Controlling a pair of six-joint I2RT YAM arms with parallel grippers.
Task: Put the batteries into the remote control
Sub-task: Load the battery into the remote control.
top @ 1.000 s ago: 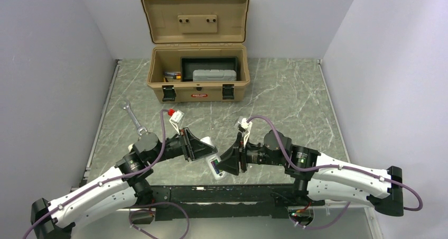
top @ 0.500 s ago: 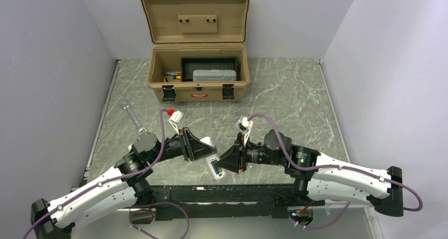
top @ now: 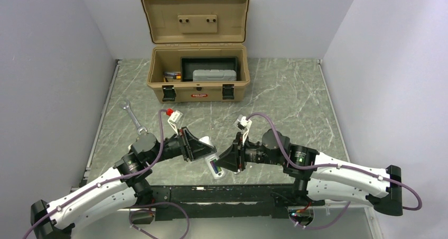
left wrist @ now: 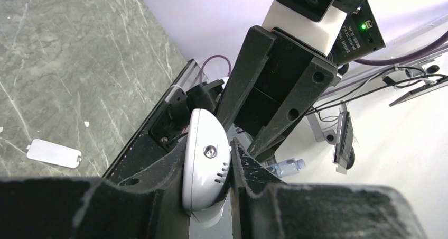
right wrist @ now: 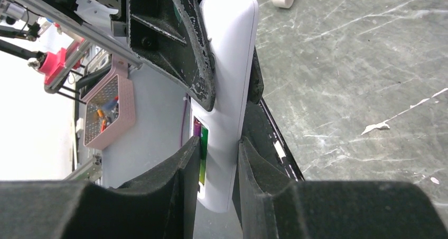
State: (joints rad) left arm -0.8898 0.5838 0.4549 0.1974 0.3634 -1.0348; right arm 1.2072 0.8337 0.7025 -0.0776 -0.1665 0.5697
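Observation:
The white remote control [top: 213, 164] hangs above the table's near edge between both arms. My left gripper [top: 207, 146] is shut on its rounded end [left wrist: 204, 159], one pad on each broad side. The other end carries an open compartment with the batteries [right wrist: 200, 144] in it, one purple and one green, side by side. My right gripper [right wrist: 218, 141] is shut on that end of the remote control [right wrist: 230, 64]. One of its pads lies against the green battery's side and the other against the remote's back. In the top view the right gripper [top: 224, 162] meets the left nearly tip to tip.
An open tan toolbox [top: 198, 83] stands at the back of the table. A silver wrench [top: 132, 117] lies to the left. A small loose white plastic tab [left wrist: 53, 153] rests on the marble near the front edge, by the black base rail [top: 211, 192].
My right gripper's jaws have closed in on the remote's battery end, and that arm has shifted slightly left. The left gripper holds as before.

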